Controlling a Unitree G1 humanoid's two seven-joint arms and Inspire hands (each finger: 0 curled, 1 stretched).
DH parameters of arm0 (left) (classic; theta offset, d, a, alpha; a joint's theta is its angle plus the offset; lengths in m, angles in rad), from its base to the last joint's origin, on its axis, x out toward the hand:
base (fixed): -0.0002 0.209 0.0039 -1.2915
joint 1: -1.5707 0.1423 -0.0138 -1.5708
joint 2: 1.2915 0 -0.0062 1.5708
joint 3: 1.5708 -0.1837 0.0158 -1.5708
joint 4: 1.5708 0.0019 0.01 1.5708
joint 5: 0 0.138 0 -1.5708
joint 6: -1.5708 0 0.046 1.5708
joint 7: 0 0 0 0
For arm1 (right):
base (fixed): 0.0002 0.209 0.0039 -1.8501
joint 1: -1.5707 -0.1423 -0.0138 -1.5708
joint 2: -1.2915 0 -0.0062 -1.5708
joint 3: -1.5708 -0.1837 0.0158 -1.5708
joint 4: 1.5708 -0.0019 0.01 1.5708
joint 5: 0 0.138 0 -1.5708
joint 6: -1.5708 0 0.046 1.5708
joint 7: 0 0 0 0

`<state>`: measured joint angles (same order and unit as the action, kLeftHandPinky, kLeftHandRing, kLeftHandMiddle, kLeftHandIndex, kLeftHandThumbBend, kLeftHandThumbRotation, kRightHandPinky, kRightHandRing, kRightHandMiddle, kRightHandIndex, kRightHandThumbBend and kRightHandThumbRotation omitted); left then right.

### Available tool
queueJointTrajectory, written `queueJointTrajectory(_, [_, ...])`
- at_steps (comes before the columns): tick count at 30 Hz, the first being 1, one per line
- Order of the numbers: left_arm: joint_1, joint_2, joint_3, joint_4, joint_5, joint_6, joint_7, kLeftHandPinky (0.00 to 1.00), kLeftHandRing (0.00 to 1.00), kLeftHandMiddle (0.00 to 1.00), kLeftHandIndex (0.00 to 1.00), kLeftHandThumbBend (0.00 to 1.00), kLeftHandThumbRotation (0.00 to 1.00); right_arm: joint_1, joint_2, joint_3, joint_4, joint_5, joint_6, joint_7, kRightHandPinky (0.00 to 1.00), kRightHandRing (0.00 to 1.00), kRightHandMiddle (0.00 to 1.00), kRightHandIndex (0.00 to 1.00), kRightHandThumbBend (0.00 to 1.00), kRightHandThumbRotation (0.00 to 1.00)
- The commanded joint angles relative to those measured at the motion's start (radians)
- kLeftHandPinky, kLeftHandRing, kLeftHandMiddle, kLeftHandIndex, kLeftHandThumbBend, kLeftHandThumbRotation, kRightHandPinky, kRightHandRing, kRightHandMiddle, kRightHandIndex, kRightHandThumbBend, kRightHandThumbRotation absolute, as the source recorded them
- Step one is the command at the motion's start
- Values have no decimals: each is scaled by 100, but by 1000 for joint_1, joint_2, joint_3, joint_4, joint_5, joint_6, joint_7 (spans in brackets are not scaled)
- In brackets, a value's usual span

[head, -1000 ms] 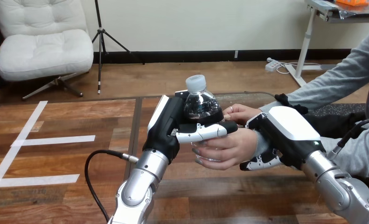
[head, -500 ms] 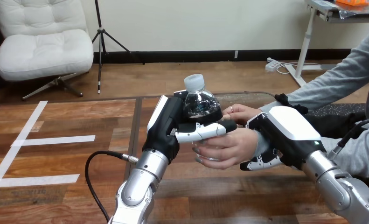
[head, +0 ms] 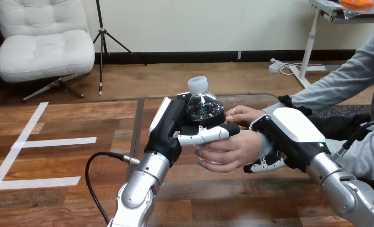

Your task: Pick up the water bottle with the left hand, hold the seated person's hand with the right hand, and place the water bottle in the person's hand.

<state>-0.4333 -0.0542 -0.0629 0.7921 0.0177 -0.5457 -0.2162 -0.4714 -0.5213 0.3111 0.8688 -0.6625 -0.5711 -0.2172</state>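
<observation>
Gripping with the left hand (head: 175, 130): fingers and thumb wrapped round the water bottle (head: 204, 106) at its shoulder. Thin clear plastic, so probably light, slick and crushable. The person's hand (head: 232, 149) cups the body just below that thumb, and the right hand (head: 289, 132) is curled round their wrist.

No text, label, brand, number or sign can be read here. The part of the water bottle (head: 204, 107) that is in view is clear plastic under a plain cap, and any print on it is too small to make out.
</observation>
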Motion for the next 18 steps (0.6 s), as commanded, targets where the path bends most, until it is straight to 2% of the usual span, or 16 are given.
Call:
queueJointTrajectory(1, [-78, 9, -28, -3, 27, 2, -26, 56, 68, 71, 68, 100, 58, -74, -22, -37, -59, 35, -16, -19, 15, 19, 26, 27, 77, 0])
queueJointTrajectory(6, [-88, 20, -30, 21, 43, -2, -36, 68, 77, 79, 75, 100, 65, -77, -22, -35, -51, 32, -22, -27, 15, 19, 26, 27, 76, 0])
queueJointTrajectory(7, [-90, 21, -29, 25, 44, -3, -38, 73, 82, 83, 78, 100, 68, -78, -22, -35, -49, 31, -25, -30, 15, 19, 26, 27, 76, 0])
queueJointTrajectory(18, [-105, 27, -21, 69, 58, -3, -55, 96, 97, 98, 95, 100, 81, -77, -22, -36, -55, 33, -18, -22, 15, 19, 26, 27, 77, 0])
